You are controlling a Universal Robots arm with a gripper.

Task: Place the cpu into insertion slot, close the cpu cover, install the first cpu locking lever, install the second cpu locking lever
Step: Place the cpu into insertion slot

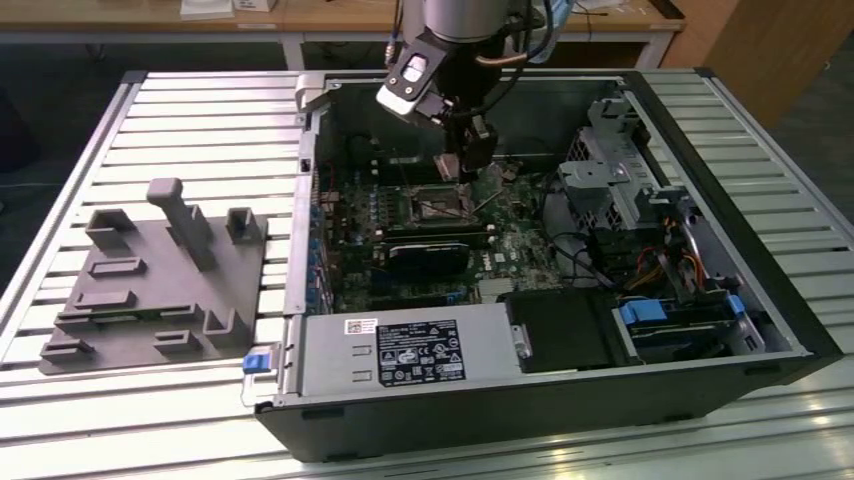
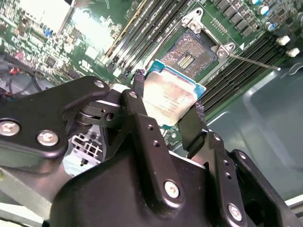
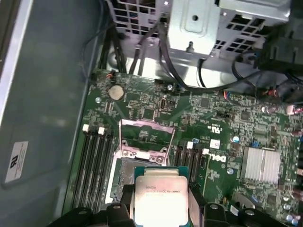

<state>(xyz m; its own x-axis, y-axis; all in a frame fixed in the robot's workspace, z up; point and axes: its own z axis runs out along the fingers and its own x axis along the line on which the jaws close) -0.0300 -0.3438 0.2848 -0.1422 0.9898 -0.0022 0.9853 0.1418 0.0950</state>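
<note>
gripper (image 1: 470,170) clenched on cpu (image 2: 173,98) above insertion slot (image 2: 190,52) | cpu cover (image 3: 146,136) raised | open case (image 1: 534,420) laid on slatted table (image 1: 200,110); wooden desk (image 1: 334,15) behind

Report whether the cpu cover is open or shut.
Open: the cpu cover is swung back off the bare insertion slot; the claw holds the cpu.

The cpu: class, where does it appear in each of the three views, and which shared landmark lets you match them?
Exterior view: too small to make out; look at the gripper tip over the motherboard.
Second wrist view: the cpu is clamped in the gripper, overlapping the socket's near corner.
First wrist view: the cpu, silvery top showing, overlaps the socket's edge.
Shared landmark: the empty insertion slot.
</note>
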